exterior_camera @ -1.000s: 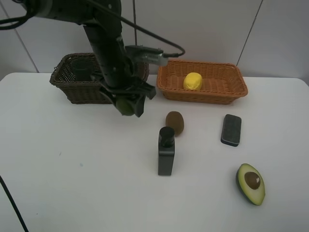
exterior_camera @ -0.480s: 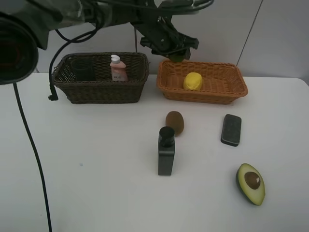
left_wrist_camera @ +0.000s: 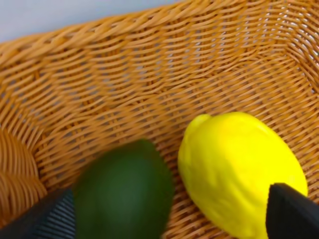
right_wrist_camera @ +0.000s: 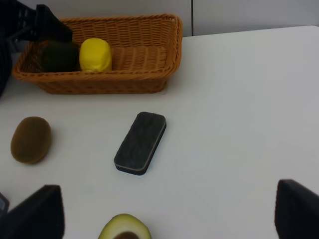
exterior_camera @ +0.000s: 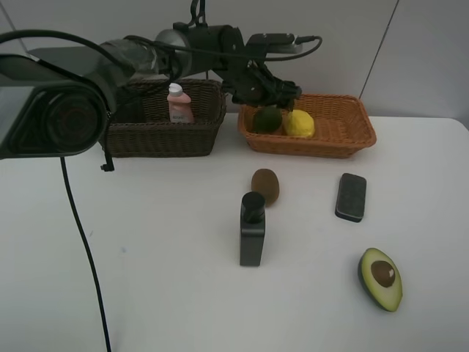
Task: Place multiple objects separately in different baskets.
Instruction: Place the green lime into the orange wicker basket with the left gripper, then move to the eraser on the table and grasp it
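The dark green lime (exterior_camera: 267, 119) lies in the light orange basket (exterior_camera: 344, 139), touching the yellow lemon (exterior_camera: 299, 123). My left gripper (exterior_camera: 269, 99) hangs just above the lime, open, its fingertips (left_wrist_camera: 50, 219) wide on either side of the lime (left_wrist_camera: 124, 194) and lemon (left_wrist_camera: 239, 172). The pink bottle (exterior_camera: 176, 103) stands in the dark brown basket (exterior_camera: 165, 136). On the table lie the kiwi (exterior_camera: 265, 186), black bottle (exterior_camera: 252, 229), dark pad (exterior_camera: 351, 196) and halved avocado (exterior_camera: 381, 279). My right gripper (right_wrist_camera: 167, 211) is open, facing the pad (right_wrist_camera: 140, 143) from beyond the avocado, holding nothing.
The left arm stretches from the left across the dark basket's back rim to the orange basket. White table surface spreads to the left and front of the black bottle. A wall stands right behind both baskets.
The left gripper carried the lime from in front of the dark basket over to the orange basket, lowered and opened. The lime now rests beside the lemon.
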Robot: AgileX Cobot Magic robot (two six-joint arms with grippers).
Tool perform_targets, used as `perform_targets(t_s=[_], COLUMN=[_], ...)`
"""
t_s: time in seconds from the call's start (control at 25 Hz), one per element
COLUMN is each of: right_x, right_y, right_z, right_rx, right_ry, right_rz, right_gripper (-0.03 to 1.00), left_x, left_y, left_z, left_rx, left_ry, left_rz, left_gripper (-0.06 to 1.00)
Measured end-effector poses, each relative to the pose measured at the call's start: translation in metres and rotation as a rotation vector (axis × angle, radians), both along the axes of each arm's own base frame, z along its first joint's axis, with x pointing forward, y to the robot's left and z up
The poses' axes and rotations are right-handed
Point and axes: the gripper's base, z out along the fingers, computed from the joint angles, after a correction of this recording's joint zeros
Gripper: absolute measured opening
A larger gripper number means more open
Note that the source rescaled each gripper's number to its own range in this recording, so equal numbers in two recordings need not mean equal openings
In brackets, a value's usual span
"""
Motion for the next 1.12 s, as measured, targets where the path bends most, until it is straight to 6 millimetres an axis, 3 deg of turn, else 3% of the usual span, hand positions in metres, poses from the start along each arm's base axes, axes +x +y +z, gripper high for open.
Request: perform_targets(t_s=[0.2,0.32,0.48,0.8,0.92,1.12], right_x=[0.0,0.0,0.0,0.0,0.0,0.0], right_y=[0.0,0.0,0.0,0.0,0.0,0.0], right_z=[0.0,0.0,0.0,0.0,0.0,0.0], right_rx=[0.0,0.0,0.0,0.0,0.0,0.0], right_ry=[0.0,0.0,0.0,0.0,0.0,0.0], right_rz=[0.0,0.0,0.0,0.0,0.0,0.0], right_gripper=[1.0,1.0,1.0,1.0,1.0,1.0], left_x=[-0.005,-0.009,-0.015,-0.013,-0.014,-0.025], left_y=[0.0,0.005,0.024,0.055,0.081,0.167], left_z=[0.019,0.048,0.085,0.14,0.159,0.187], left_rx=[0.05,0.084,0.132,0.096,0.137,0.207], left_ry=[0.07,0.118,0.22,0.152,0.135,0.208], left_rz=[-0.048,-0.077,-0.08,-0.007,0.051,0.237], left_gripper=[0.99,0.99,0.99,0.99,0.99,0.99])
